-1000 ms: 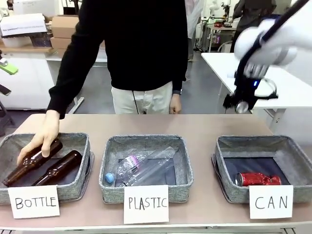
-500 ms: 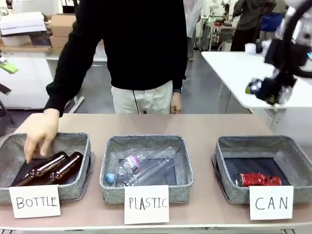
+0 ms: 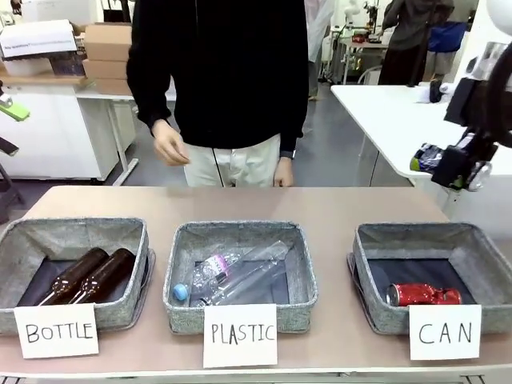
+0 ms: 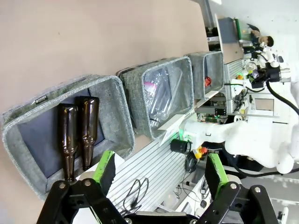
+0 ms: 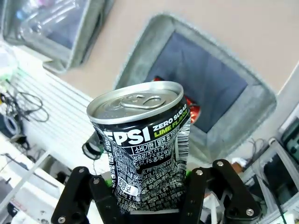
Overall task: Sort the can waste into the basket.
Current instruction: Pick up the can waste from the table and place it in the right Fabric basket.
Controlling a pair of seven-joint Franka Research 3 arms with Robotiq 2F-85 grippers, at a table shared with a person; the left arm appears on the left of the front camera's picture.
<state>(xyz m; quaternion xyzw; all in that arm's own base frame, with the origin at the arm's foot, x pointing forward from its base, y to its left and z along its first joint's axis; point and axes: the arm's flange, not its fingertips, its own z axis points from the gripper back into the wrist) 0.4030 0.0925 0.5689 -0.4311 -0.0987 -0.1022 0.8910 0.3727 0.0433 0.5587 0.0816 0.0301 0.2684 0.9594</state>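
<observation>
**Black can held above the CAN basket**

Your right gripper (image 5: 149, 196) pinches the dented black can (image 5: 142, 144), raised over the CAN basket (image 3: 376, 240). The red can (image 3: 424, 294) lies inside it. Your left gripper (image 4: 159, 170) is spread, holding nothing.

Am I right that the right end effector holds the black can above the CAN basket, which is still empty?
Not empty: the CAN basket already holds a red can, as the front view shows. The right end effector does hold the black can above it.
</observation>
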